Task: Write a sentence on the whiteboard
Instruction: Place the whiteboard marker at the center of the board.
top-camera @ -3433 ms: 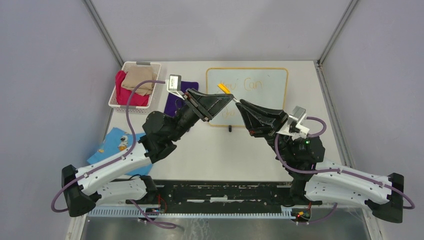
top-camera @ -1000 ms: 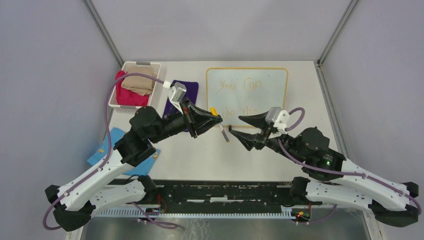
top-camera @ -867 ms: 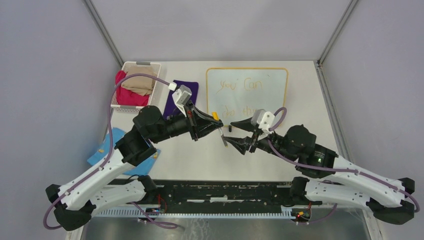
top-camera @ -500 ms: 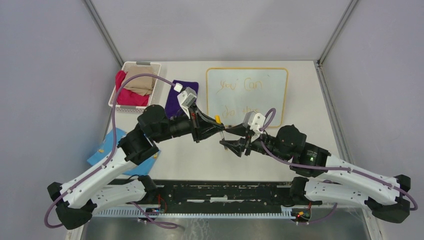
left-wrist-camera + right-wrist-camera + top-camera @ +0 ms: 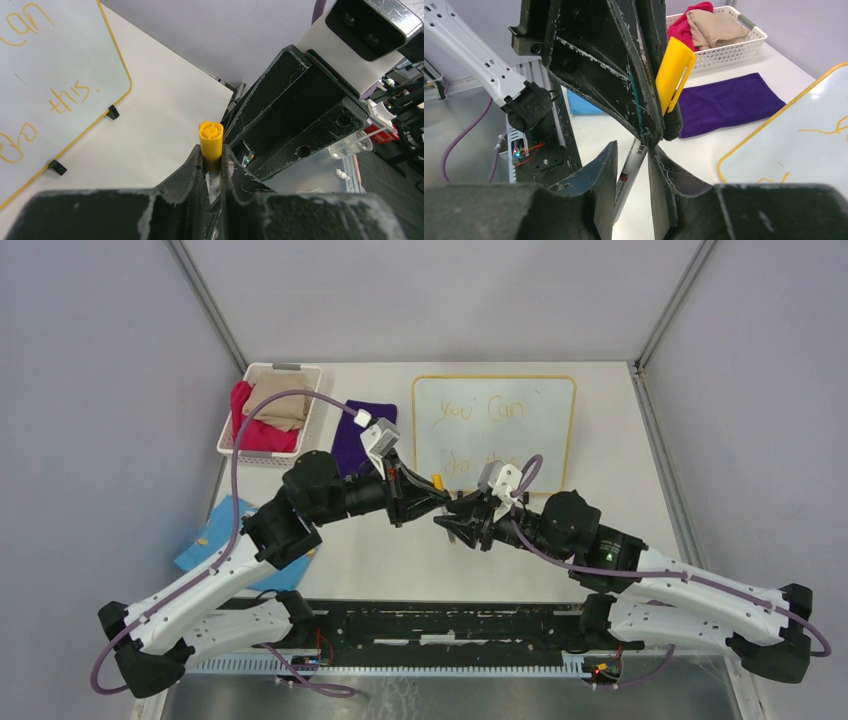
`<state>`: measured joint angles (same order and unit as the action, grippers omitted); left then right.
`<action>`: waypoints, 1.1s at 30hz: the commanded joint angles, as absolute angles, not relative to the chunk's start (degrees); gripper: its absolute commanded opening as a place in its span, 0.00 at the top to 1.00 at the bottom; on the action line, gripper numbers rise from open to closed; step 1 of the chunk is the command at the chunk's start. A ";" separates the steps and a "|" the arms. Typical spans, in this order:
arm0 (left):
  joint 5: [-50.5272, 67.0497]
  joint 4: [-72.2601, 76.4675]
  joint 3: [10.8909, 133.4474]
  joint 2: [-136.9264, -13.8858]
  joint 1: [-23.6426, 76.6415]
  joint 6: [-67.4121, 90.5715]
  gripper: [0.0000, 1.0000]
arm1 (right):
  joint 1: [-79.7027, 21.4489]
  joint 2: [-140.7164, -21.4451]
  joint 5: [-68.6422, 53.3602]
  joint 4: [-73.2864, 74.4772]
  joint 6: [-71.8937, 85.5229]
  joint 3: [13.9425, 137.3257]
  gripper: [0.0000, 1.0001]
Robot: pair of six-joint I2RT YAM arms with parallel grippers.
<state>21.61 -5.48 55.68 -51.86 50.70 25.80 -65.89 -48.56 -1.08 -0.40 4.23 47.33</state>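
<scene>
The whiteboard (image 5: 540, 445) lies flat at the back middle, with the orange sentence (image 5: 485, 410) "you Can do this" in two lines; the lower line is partly hidden by my right wrist. My left gripper (image 5: 443, 502) is shut on a marker (image 5: 210, 140) with a yellow cap (image 5: 436, 480), held in front of the board. My right gripper (image 5: 447, 523) is open, its fingers (image 5: 606, 172) on either side of the marker's white barrel (image 5: 631, 172). The board also shows in the left wrist view (image 5: 50, 65) and the right wrist view (image 5: 804, 135).
A white basket (image 5: 284, 367) with red and beige cloths stands at the back left. A purple cloth (image 5: 350, 435) lies between it and the board. A blue cloth (image 5: 215, 530) lies at the left near the left arm.
Both grippers have drawn back from the board toward the table's middle. The right gripper has moved left until its open fingers straddle the marker that the left gripper holds.
</scene>
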 commanded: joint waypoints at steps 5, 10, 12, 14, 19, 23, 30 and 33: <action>22.76 -2.29 55.11 -51.15 50.58 24.16 0.94 | -65.94 -48.86 -0.79 -4.75 5.45 46.77 0.86; 20.46 -3.15 55.39 -50.77 50.55 24.30 0.42 | -66.01 -48.62 -0.35 -2.59 3.81 47.06 1.00; 16.73 -5.01 56.18 -50.36 50.55 23.56 0.22 | -65.96 -48.36 2.23 -0.20 1.89 47.64 1.00; 10.63 -7.45 57.14 -49.46 50.60 22.42 0.08 | -65.98 -48.42 5.91 5.20 -0.24 48.58 1.00; -8.55 -11.53 58.88 -45.64 50.54 18.35 0.00 | -65.94 -51.18 18.55 18.44 -4.63 51.34 0.99; -19.70 -11.96 58.28 -42.96 50.57 14.26 0.00 | -65.98 -54.49 24.15 25.14 -4.66 51.66 1.00; -26.74 -10.74 52.62 -40.71 50.54 10.37 0.00 | -65.93 -60.68 25.17 27.85 -4.13 49.83 1.00; -26.41 -10.30 50.21 -40.76 50.54 12.03 0.00 | -65.99 -62.40 25.14 27.69 -3.96 50.48 1.00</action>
<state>-22.15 -11.68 53.34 -40.34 50.70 14.06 -65.80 -61.19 22.20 25.89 -3.38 49.36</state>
